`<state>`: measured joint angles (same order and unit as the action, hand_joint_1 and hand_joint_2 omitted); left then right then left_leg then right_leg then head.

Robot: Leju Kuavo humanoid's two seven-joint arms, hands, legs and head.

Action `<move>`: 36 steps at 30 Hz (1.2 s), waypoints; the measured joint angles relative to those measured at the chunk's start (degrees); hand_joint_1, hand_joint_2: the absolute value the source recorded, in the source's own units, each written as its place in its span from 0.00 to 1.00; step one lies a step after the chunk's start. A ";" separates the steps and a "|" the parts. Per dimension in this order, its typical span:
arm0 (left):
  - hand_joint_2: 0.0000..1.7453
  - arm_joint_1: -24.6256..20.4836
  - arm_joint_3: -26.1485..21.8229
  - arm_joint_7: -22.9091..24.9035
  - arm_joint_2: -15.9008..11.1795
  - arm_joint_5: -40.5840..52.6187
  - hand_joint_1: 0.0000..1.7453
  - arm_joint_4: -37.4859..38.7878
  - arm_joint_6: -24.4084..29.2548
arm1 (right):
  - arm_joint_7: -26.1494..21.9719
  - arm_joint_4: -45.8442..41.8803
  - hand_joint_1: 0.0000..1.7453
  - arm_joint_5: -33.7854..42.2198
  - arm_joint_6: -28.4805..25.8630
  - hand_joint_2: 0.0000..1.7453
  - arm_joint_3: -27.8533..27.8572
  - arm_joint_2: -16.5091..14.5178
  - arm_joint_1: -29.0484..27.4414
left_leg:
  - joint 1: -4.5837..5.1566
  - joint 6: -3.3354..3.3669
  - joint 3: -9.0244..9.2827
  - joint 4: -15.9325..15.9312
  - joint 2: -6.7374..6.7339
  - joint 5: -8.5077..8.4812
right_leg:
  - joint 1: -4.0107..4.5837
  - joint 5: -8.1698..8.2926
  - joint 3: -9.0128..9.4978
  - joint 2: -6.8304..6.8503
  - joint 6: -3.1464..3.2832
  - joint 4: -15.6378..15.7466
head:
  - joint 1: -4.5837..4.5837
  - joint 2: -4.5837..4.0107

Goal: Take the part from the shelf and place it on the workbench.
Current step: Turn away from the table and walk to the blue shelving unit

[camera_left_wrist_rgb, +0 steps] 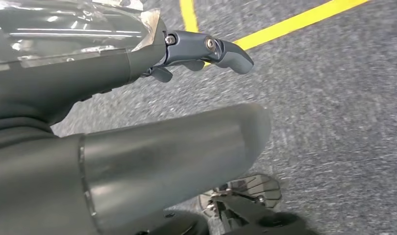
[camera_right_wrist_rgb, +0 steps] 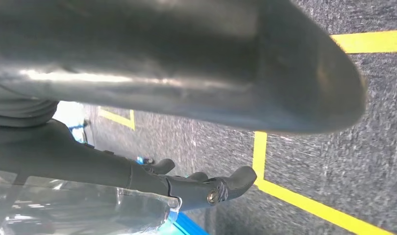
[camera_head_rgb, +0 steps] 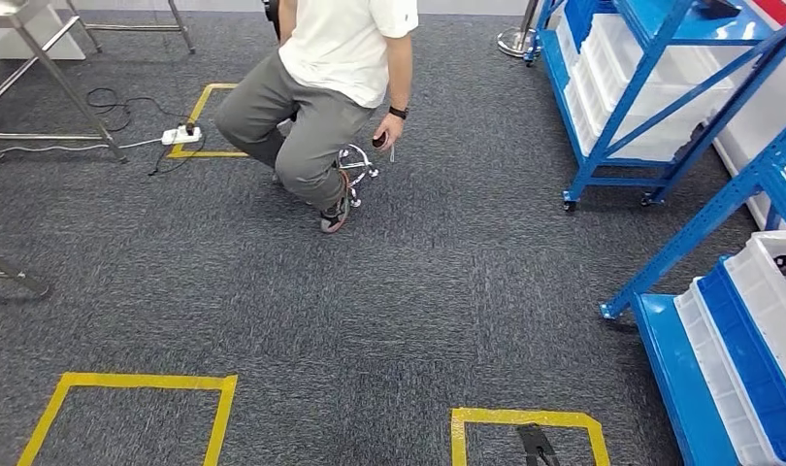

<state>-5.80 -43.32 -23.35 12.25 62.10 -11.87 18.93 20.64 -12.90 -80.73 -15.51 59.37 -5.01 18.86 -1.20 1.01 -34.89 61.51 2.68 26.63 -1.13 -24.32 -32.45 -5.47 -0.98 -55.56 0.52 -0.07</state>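
Head view, left to right: metal table legs (camera_head_rgb: pixel 49 68) stand at the far left on grey carpet (camera_head_rgb: pixel 370 311), with a white power strip (camera_head_rgb: pixel 180 135) and its cables lying beside a yellow taped floor square (camera_head_rgb: pixel 207 121). A second taped square (camera_head_rgb: pixel 127 413) lies at lower left. At centre top a person (camera_head_rgb: pixel 331 87) in a white shirt and grey trousers sits low on a wheeled stool (camera_head_rgb: pixel 358 165), one hand hanging beside the knee and holding a small dark item. A third taped square (camera_head_rgb: pixel 525 434) sits at lower centre. On the right stand two blue shelf units: the far shelf (camera_head_rgb: pixel 641 97) carries white bins, and the near shelf (camera_head_rgb: pixel 700 388) holds a blue-and-white bin (camera_head_rgb: pixel 758 330). A dark object in the white bin at the right edge may be the part; this cannot be confirmed. Left wrist view: the left hand (camera_left_wrist_rgb: pixel 186 54) hangs above the carpet, fingers extended and loosely apart, gripping nothing. Right wrist view: the right hand (camera_right_wrist_rgb: pixel 196 183) likewise hangs with fingers slightly spread and nothing in its grasp, above carpet and yellow tape.
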 joint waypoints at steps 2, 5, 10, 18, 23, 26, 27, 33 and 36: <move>0.00 0.05 -0.04 -0.17 -0.14 -0.23 0.00 0.03 0.10 | -0.32 0.00 0.00 0.13 0.49 0.00 -0.03 0.10 0.21 | -0.14 -0.05 1.96 -3.87 1.91 -0.89 | 0.00 0.14 -0.55 -1.35 -0.26 -0.22 | 0.06 0.00; 0.00 -0.01 -0.12 -0.33 -0.31 -0.40 0.00 0.05 0.23 | -0.45 0.01 0.00 0.32 1.02 0.00 -0.08 0.58 0.06 | 0.12 0.55 2.53 -4.81 0.52 -0.66 | -0.02 0.43 -1.72 -1.82 -1.20 -0.33 | 0.19 0.00; 0.00 0.41 -0.42 -0.54 -0.56 -0.98 0.00 0.05 0.37 | -0.41 0.02 0.00 0.37 1.57 0.00 -0.28 0.95 0.54 | 0.96 1.72 2.65 -5.51 -3.68 -1.23 | 0.38 -5.23 -8.96 4.68 -0.93 -14.54 | -0.36 0.00; 0.00 0.45 -0.91 -0.95 -0.71 -2.07 0.00 0.05 0.58 | 0.10 0.03 0.00 -0.66 2.25 0.00 -0.96 1.64 0.87 | 1.72 1.20 2.96 -5.88 -8.78 -1.03 | 2.01 0.33 -0.81 8.87 -0.46 0.26 | -0.24 0.00; 0.00 0.79 -3.19 -1.06 -1.01 -6.45 0.00 0.05 3.73 | -1.57 0.01 0.00 -4.31 4.29 0.00 -2.95 2.47 -0.56 | 1.20 -0.08 0.95 -0.24 -4.57 3.48 | 0.38 1.08 -0.43 5.98 1.17 1.23 | -0.04 0.00; 0.00 1.63 -6.90 -1.42 -0.79 -11.04 0.00 0.05 7.00 | -8.93 0.05 0.00 -6.40 -0.94 0.00 -5.94 1.00 -5.93 | 0.79 -0.63 -3.15 9.76 -2.73 8.21 | 0.63 1.11 -0.41 4.16 1.59 1.18 | 0.15 0.00; 0.00 1.96 -7.95 -1.80 -0.76 -11.53 0.00 0.05 7.30 | -10.59 0.14 0.00 -6.35 -2.47 0.00 -6.58 0.47 -7.85 | 0.59 -0.79 -3.38 10.27 -2.70 7.83 | 0.66 1.09 -0.39 3.45 1.60 1.09 | 0.15 0.00; 0.00 2.33 -10.84 -3.54 -1.06 -11.41 0.00 0.07 6.38 | -12.32 0.59 0.00 -5.49 -3.21 0.00 -8.35 -1.04 -12.11 | -0.90 -1.41 3.58 -4.77 2.97 0.83 | 0.44 1.35 -1.64 -2.21 0.70 0.06 | 0.21 0.00; 0.00 1.96 -11.02 -4.33 -1.45 -11.18 0.00 0.04 5.65 | -12.99 0.60 0.00 -4.57 -3.18 0.00 -8.39 -0.86 -12.85 | -0.25 -0.33 4.16 -5.37 1.21 0.71 | 0.32 1.54 -2.81 -3.19 -0.53 -0.18 | 0.21 0.00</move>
<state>-3.84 -54.33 -27.68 10.80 50.92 -11.83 24.59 7.65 -12.30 -85.31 -18.69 50.98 -5.86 6.01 -1.45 0.68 -30.73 56.14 3.90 27.34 -0.81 -22.78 -35.25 -8.66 -1.51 -55.73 0.73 -0.07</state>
